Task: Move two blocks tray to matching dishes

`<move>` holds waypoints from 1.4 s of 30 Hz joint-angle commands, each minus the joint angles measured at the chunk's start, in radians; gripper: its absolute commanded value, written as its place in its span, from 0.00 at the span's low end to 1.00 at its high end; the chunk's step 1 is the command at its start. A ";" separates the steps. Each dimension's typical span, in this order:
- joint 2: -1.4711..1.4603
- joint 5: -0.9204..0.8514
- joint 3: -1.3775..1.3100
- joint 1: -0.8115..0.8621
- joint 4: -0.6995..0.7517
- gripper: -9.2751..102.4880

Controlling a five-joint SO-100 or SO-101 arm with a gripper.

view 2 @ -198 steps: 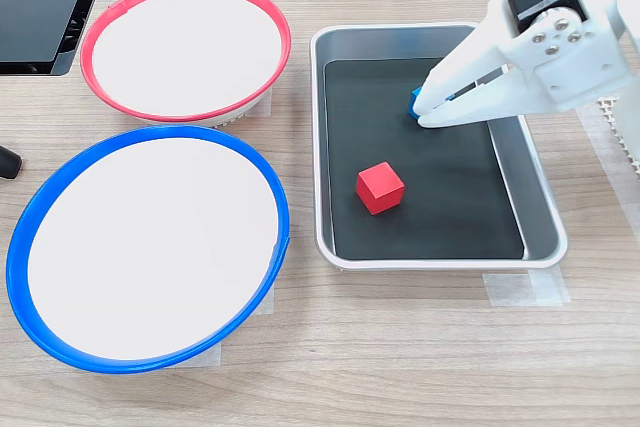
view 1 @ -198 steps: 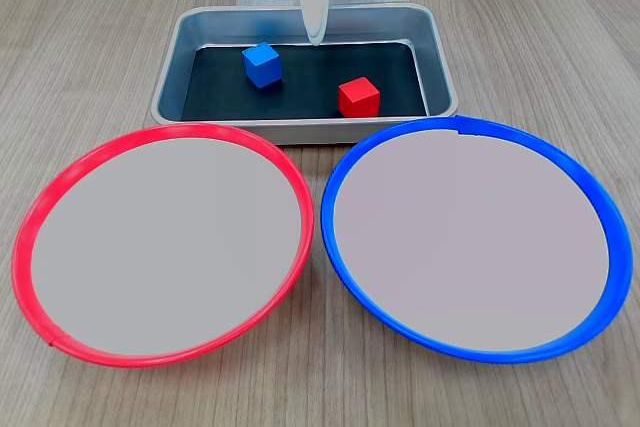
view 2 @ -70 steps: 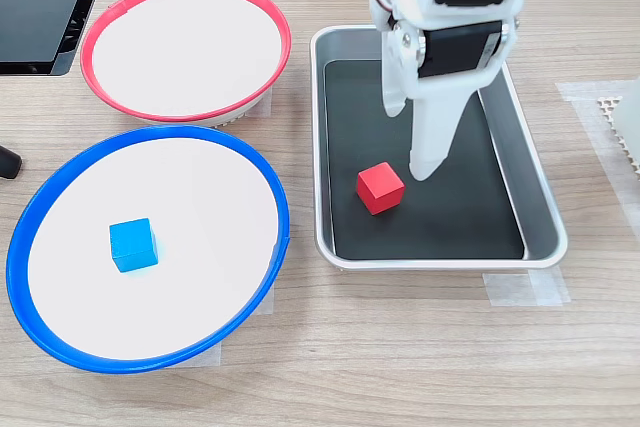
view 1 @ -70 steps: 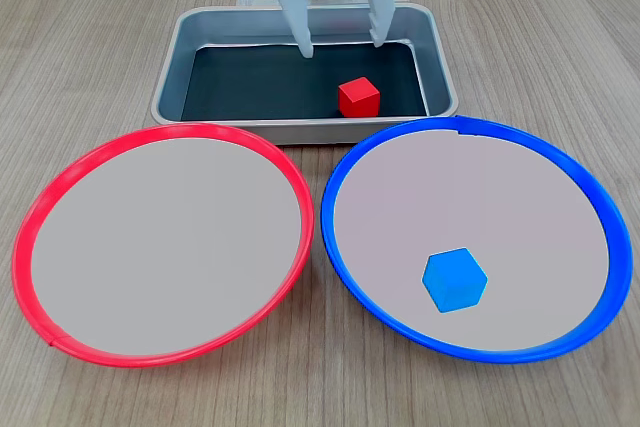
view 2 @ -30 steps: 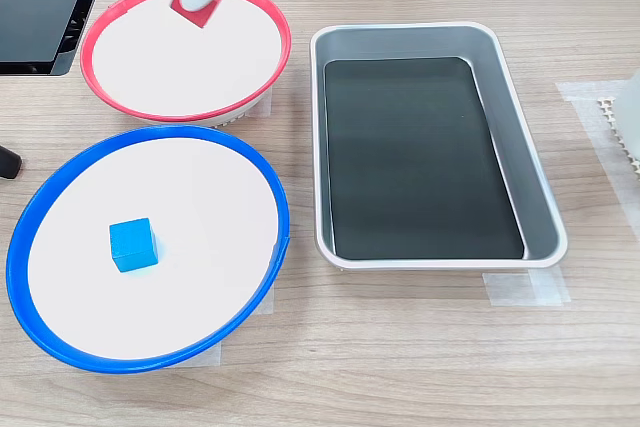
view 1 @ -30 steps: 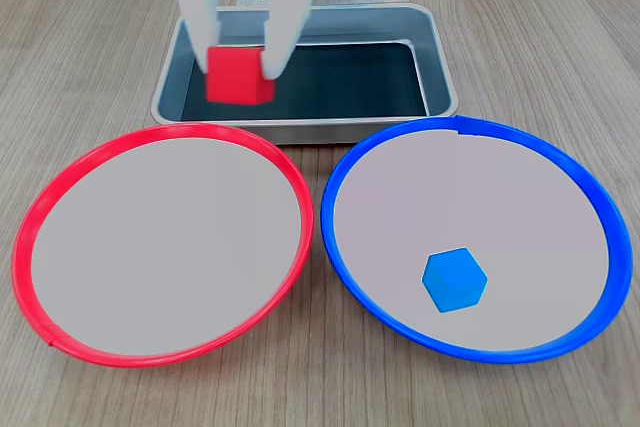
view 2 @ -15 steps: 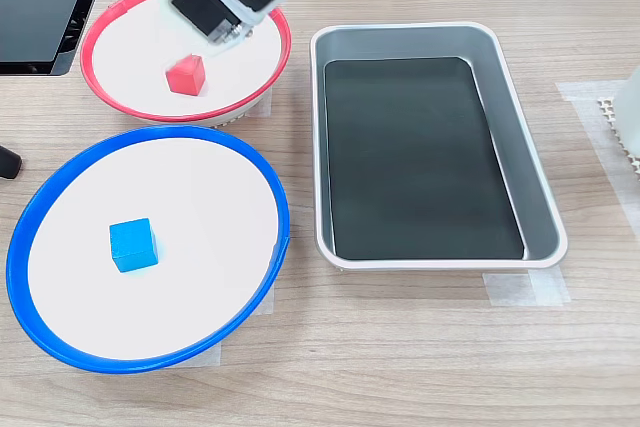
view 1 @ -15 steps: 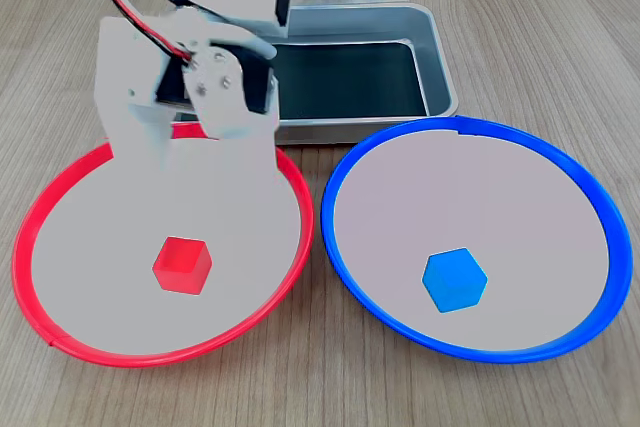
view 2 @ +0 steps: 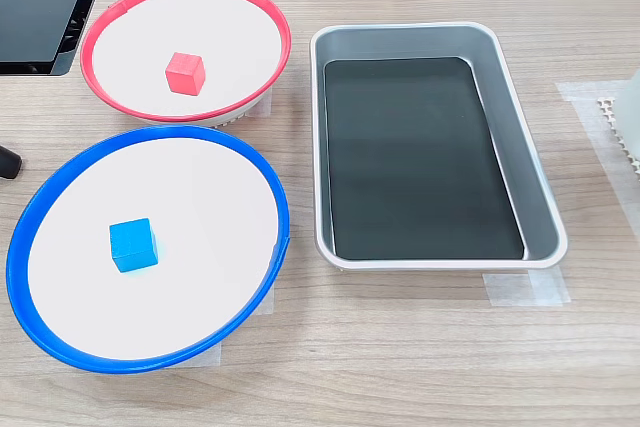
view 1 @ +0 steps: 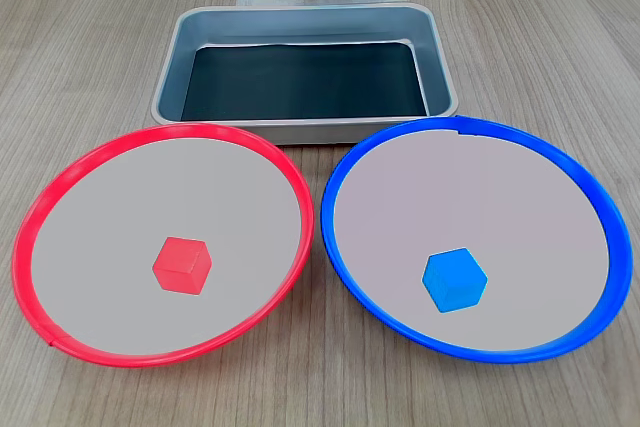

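1. Table (view 1: 80, 47): pale wood-grain surface, matt; fine streaked pattern.
2. Tray (view 1: 300, 19): silver metal, brushed satin walls with soft reflections; bottom (view 2: 420, 157) dark black, faintly glossy.
3. Red-rimmed dish (view 1: 40, 207) and blue-rimmed dish (view 1: 600, 217): rims look like smooth glossy plastic; centres pale grey-white, flat matt.
4. Red block (view 1: 181, 265) and blue block (view 1: 455, 280): solid colour, smooth, matt faces.
5. Clear tape (view 2: 525, 289): slightly shiny strip on the table, at the tray's edge.
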 commanded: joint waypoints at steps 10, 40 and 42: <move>0.729 -0.011 0.394 -0.071 0.637 0.08; 0.919 -0.037 0.396 -0.067 0.980 0.08; 0.919 -0.037 0.396 -0.067 0.980 0.08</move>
